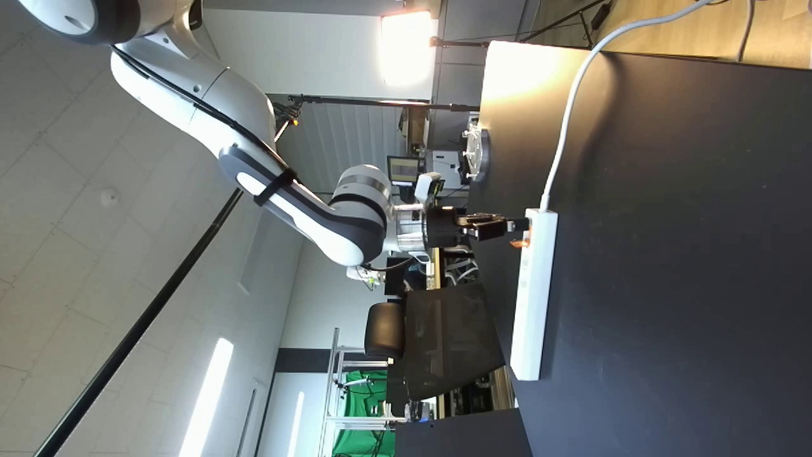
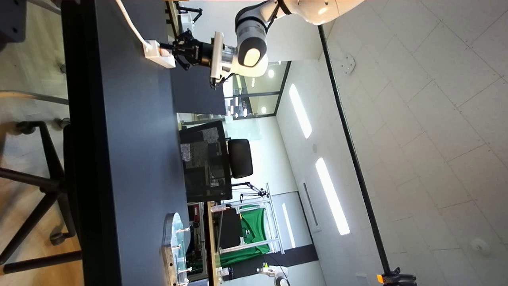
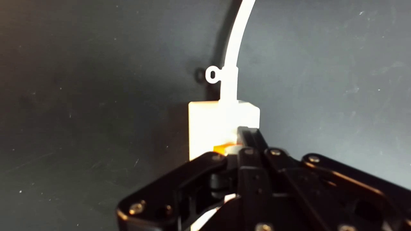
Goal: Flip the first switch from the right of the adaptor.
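The white adaptor (image 1: 533,304) is a long power strip lying on the dark table. It also shows in an exterior view (image 2: 158,59) and in the wrist view (image 3: 207,125), where it is overexposed. My gripper (image 1: 521,225) has its fingers together, tips down at the adaptor's cord end, at or very near its top face. It also shows in an exterior view (image 2: 165,46) and in the wrist view (image 3: 249,130). An orange part (image 3: 221,148) on the adaptor sits right beside the fingers. The individual switches are hidden or too bright to tell apart.
A thick white cord (image 1: 574,89) runs from the adaptor's end across the dark table (image 1: 685,254). A clear round plate with metal pegs (image 2: 176,246) stands farther off on the table. A black office chair (image 1: 450,336) stands beyond the table edge.
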{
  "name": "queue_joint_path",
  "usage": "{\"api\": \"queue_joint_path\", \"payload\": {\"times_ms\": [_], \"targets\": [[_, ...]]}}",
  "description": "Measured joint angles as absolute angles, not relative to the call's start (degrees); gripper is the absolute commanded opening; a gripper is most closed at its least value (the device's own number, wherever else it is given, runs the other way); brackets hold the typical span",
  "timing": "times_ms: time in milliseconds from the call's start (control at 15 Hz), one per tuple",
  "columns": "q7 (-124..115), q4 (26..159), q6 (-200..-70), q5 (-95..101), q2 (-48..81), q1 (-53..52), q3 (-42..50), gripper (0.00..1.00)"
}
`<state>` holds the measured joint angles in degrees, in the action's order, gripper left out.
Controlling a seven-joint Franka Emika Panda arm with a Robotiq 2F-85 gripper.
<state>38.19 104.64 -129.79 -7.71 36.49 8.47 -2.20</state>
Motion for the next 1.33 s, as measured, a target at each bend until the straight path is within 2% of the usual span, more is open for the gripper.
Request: {"api": "queue_joint_path", "payload": {"times_ms": [400, 1000, 1333], "targets": [[39.28, 106.07, -138.41, -7.85, 37.10, 10.11, -4.34, 0.00], [38.85, 106.42, -138.98, -7.71, 37.12, 11.24, -5.42, 0.00], [31.09, 108.31, -142.51, -2.25, 36.17, 7.37, -2.97, 0.00]]}}
